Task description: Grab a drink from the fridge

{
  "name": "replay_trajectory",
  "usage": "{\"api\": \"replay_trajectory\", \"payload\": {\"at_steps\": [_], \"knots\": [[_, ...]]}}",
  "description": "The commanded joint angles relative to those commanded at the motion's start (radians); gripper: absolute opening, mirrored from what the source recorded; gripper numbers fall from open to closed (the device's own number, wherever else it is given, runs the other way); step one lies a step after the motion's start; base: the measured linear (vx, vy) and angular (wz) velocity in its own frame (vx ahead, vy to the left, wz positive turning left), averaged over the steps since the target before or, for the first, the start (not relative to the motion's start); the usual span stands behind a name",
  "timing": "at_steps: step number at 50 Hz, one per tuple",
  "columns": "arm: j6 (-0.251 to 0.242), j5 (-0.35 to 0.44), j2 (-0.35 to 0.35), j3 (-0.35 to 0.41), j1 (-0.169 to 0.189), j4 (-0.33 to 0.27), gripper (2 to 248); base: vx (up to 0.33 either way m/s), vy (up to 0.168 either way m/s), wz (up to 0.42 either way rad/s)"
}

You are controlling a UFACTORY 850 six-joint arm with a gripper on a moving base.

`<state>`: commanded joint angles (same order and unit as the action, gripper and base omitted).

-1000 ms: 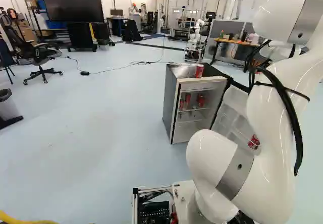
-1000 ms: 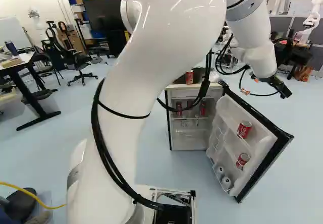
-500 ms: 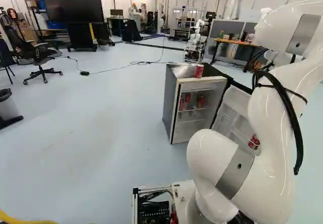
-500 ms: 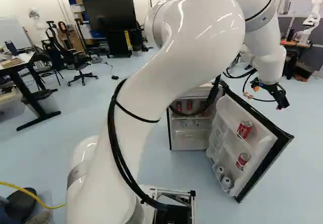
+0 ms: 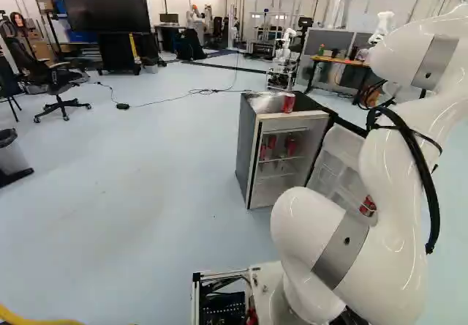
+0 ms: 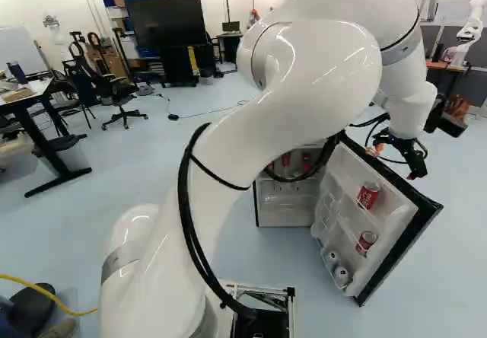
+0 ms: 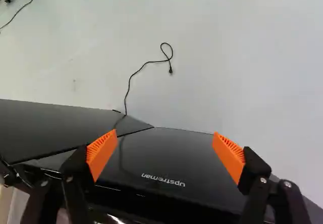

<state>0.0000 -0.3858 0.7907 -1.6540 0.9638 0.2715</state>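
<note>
The white arm (image 6: 266,117) arches up from the base and over toward the fridge, with its end effector (image 7: 165,133) pointed down by the outer side of the open door (image 6: 392,215). Its orange pads (image 7: 102,151) stand wide apart with nothing held between them; a dark, glossy panel of the fridge lies beneath. The drinks are elsewhere: on the door's inner racks sit an upper red can (image 6: 368,196), a lower red can (image 6: 366,242) and, at the bottom, two pale round ends (image 6: 342,275), probably more cans. Farther in, red cans (image 5: 271,142) stand on the shelf of the fridge (image 5: 248,149), and a single can (image 5: 289,102) stands on its top. Any of them should handle as a small, smooth cylinder: modestly heavy if full, firm under light pressure, yet thin-walled enough to dent and slick if cold. I'd take one round the middle of its body, a pad on each side, snug rather than hard, and lift it straight up past the rack's lip. Reaching the door cans calls for clearing the door's edge first; brushing it could swing the door. Well beyond, a big dark screen (image 5: 103,6) faces the room.
</note>
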Motion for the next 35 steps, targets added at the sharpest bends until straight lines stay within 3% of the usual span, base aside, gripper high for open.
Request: {"api": "replay_trajectory", "payload": {"at_steps": [35], "knots": [[0.0,-0.013,0.0,0.011,0.008,0.0,247,0.0,0.0,0.0]]}}
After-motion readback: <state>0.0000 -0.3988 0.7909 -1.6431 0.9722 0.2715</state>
